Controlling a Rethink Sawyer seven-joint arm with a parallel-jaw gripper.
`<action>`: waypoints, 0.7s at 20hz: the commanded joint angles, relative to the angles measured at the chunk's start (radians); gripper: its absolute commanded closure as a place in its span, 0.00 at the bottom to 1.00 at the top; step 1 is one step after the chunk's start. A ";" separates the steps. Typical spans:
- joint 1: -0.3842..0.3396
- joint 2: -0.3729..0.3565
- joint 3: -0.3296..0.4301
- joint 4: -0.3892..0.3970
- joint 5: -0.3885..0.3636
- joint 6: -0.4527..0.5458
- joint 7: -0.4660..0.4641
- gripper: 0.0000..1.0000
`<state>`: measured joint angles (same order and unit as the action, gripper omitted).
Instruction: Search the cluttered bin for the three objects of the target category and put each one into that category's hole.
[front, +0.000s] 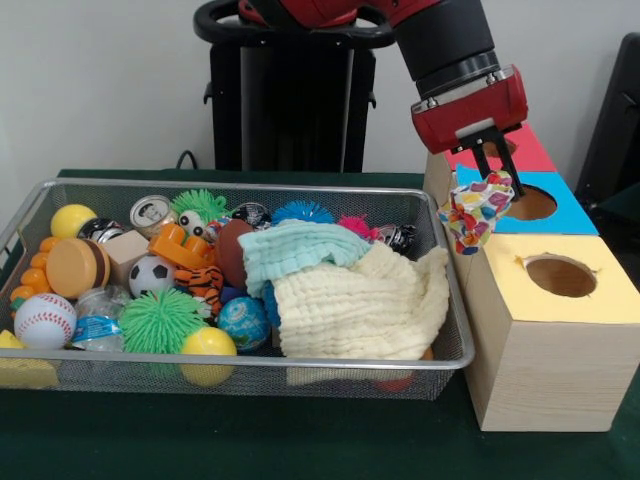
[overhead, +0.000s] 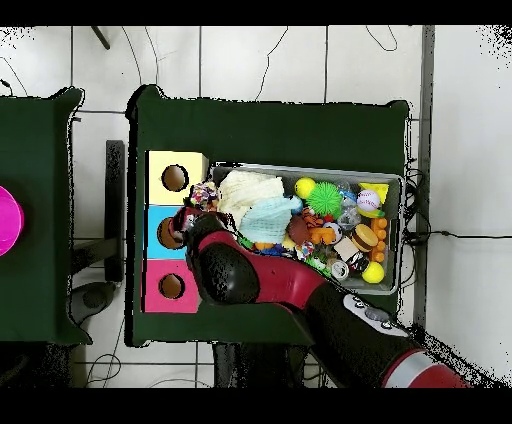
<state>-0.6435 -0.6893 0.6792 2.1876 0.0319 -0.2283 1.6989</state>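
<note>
The wire bin (front: 452, 300) is left behind at nine o'clock of the wooden box (front: 540, 360). The load should be centred over the blue-topped hole (front: 530, 204), at three o'clock of it, before release. The gripper (front: 491, 170) is clenched on a multicoloured cloth (front: 474, 212), a crumpled patchwork bundle hanging beside the blue section, above the bin's edge.
</note>
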 joint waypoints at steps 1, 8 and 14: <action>0.007 0.005 -0.059 -0.123 0.033 -0.035 0.200 1.00; 0.080 -0.001 -0.156 -0.160 0.082 -0.025 0.185 1.00; 0.158 0.017 -0.246 -0.195 0.113 0.022 0.160 1.00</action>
<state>-0.5476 -0.6889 0.5683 2.1278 0.0565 -0.2283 1.6989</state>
